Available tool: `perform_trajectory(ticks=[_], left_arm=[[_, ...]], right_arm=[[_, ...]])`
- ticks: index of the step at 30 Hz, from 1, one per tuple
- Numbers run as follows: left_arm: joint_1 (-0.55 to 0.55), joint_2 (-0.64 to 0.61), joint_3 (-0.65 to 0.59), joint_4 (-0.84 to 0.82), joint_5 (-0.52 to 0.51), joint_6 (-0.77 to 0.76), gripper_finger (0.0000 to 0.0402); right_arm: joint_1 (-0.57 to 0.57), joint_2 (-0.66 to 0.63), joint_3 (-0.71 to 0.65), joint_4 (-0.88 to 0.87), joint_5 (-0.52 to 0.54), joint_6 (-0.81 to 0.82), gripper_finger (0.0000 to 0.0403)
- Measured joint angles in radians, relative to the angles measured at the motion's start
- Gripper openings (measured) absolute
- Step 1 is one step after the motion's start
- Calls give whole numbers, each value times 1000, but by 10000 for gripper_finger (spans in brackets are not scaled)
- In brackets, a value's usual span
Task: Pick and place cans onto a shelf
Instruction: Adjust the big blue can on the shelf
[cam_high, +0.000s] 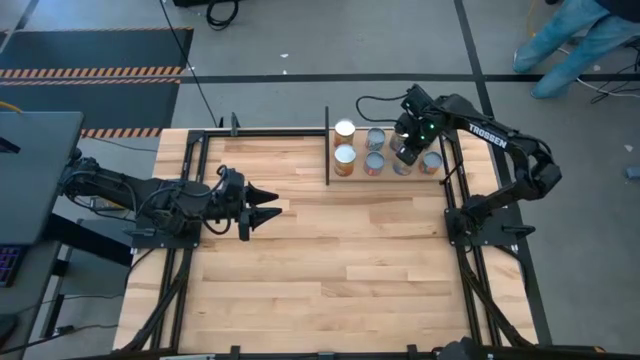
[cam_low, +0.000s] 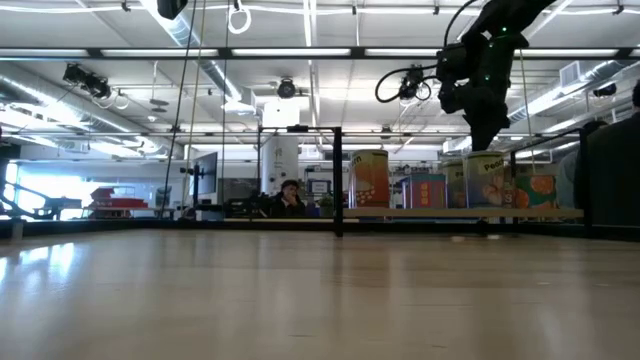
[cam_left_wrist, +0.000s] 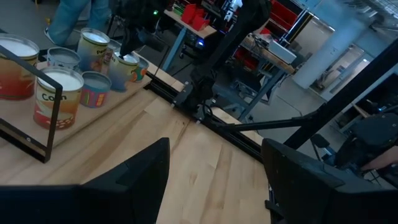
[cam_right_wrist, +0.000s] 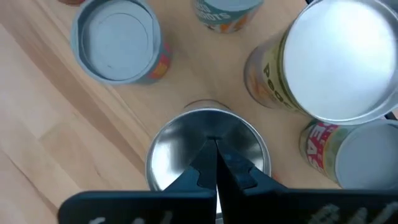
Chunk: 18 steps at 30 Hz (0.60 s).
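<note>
Right gripper (cam_high: 405, 150) covers one of the cans (cam_high: 374, 163) from above; that can's label can't be read. Wrist view: silvery can (cam_right_wrist: 186, 146) partly behind the closed fingertips, big white-topped can (cam_right_wrist: 339, 59) cut by the frame edge. Low view: shelf (cam_low: 460, 213) cans overlap, count unclear. Distant person (cam_low: 290, 198) too small to make out.

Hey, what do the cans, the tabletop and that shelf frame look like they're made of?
The cans look like metal: the lid under the shut right gripper is shiny and mirror-like, and neighbours carry printed labels, probably paper. The tabletop looks like light wood in joined strips with visible grain. The shelf frame is thin black bars, likely painted metal, though that is a guess.
</note>
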Motion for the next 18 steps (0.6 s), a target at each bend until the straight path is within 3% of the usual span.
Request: perform_trajectory(ticks=[18], left_arm=[[0,0,0,0,0,0,259]], right_arm=[[10,17,3,-1,-7,1,1]])
